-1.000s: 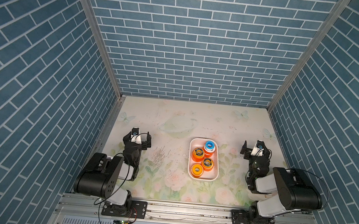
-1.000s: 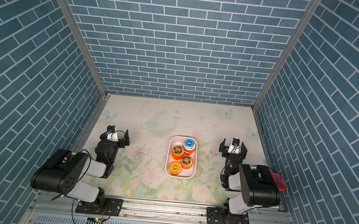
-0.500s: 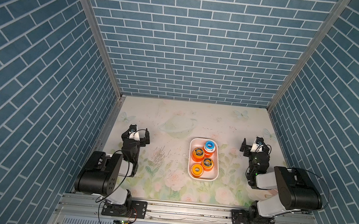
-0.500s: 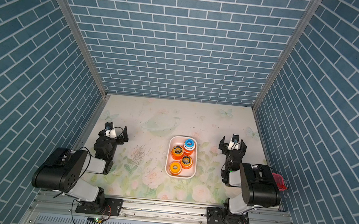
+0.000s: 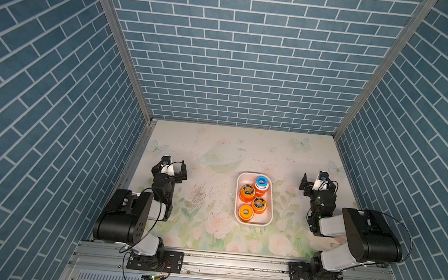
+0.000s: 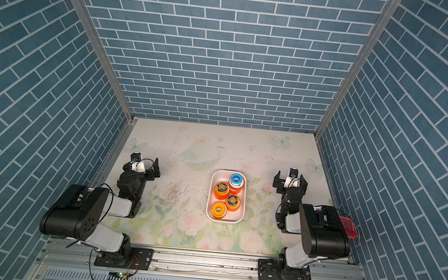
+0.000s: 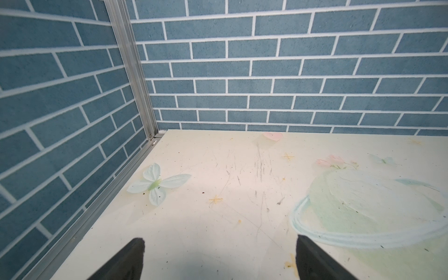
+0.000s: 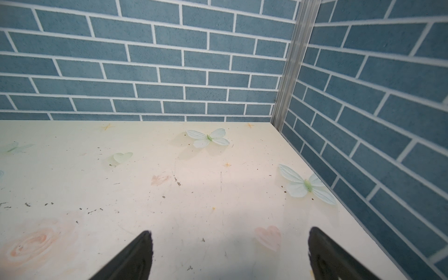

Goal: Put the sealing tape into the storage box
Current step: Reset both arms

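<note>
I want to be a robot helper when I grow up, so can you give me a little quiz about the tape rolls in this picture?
1. True or false: the storage box is empty.
2. What colour is the top of the spool at the box's far end, away from the robot? A green, B blue, C pink.
3. Not counting that one, how many other spool tops can you see in the box?

Key:
1. False: it holds sealing tape.
2. B.
3. Three.
</note>
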You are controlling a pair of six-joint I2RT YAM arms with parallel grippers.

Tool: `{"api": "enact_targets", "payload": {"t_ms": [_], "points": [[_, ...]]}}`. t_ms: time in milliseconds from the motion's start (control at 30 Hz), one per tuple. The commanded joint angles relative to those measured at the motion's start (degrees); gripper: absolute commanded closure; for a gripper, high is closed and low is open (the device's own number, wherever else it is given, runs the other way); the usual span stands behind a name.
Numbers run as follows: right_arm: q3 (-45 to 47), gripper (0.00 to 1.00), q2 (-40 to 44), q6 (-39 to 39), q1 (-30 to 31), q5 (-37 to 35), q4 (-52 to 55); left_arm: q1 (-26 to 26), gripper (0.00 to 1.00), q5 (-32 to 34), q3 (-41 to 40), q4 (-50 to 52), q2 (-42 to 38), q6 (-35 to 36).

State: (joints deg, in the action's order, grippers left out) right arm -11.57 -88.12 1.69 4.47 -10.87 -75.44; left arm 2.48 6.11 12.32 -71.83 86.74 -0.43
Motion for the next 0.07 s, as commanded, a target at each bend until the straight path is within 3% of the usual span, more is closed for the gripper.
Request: {"api": "enact_targets", "payload": {"t_ms": [0,33], "points": [[-0.04,0.0,0.28,-0.82,-0.25,0.49,-0.22,-0.28,0.0,-0.57,0.52,-0.15,0.17,-0.1],[0.0,0.0,0.32,-0.82,-0.25,0.5,-0.28,-0.28,0.0,-0.62,0.52,-0.15,0.13,-0.1]]}}
